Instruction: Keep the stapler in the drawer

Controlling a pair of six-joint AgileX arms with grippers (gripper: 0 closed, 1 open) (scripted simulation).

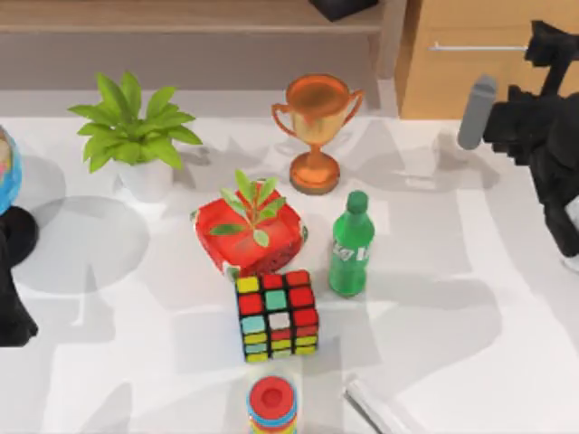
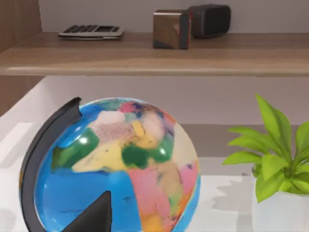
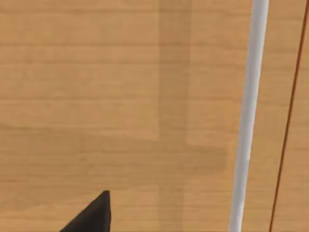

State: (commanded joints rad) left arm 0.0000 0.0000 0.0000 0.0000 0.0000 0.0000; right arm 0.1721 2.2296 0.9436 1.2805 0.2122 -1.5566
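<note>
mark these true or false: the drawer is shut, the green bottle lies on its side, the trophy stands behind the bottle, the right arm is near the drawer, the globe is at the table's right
1. The drawer is shut. True.
2. The green bottle lies on its side. False: it stands upright.
3. The trophy stands behind the bottle. True.
4. The right arm is near the drawer. True: it is at the top view's right, close to the silver handle.
5. The globe is at the table's right. False: it is at the left edge.

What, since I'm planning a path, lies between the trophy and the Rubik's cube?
In the top view, the red pot with its small plant sits between the trophy and the Rubik's cube.
</note>
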